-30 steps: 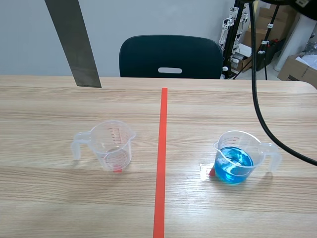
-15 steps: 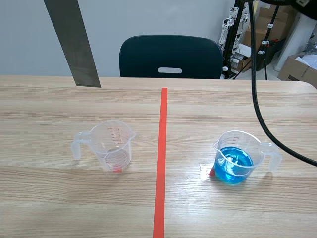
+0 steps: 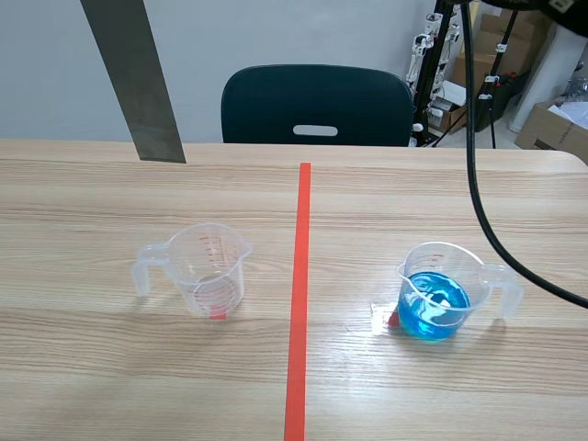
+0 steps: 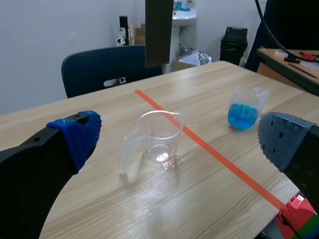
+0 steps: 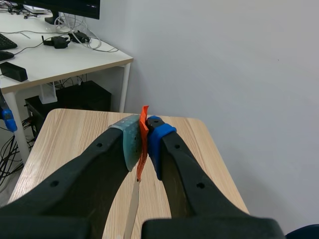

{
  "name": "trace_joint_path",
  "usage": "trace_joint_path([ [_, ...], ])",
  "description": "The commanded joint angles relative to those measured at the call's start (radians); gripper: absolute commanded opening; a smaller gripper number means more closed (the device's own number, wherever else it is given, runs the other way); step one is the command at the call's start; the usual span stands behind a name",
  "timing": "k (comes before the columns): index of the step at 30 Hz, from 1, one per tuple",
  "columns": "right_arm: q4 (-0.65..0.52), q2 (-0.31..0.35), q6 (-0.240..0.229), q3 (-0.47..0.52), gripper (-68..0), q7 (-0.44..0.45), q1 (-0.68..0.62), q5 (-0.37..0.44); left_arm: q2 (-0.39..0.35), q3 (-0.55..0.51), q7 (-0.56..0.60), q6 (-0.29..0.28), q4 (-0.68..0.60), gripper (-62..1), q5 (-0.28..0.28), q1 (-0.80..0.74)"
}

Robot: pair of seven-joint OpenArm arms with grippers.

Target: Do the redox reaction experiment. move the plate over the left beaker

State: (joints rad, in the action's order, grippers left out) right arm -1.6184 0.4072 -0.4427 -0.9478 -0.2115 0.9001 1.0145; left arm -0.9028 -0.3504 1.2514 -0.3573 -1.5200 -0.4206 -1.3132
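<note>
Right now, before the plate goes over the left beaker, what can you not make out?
Scene view: the plate is cut off by the upper edge; its holder is unseen.
Left wrist view: scale marks on the left beaker are too small.
Right wrist view: neither beaker shows.

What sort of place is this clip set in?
Probably an office or lab workroom: a wooden table holding a beaker of blue liquid, a chair behind it, cardboard boxes in the corner, and a desk with cables.
</note>
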Motion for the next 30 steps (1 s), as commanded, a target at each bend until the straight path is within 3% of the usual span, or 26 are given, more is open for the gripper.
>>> trace_joint_path([
  [1,-0.011,0.0,0.0,0.013,-67.3,0.014,0.031,0.011,0.007,0.0,0.014,0.005,-0.011,1.4,-0.007,0.001],
  [30,-0.011,0.0,0.0,0.013,-67.3,-0.006,0.031,0.011,0.007,0.0,0.013,0.005,-0.011,1.4,-0.006,0.001],
])
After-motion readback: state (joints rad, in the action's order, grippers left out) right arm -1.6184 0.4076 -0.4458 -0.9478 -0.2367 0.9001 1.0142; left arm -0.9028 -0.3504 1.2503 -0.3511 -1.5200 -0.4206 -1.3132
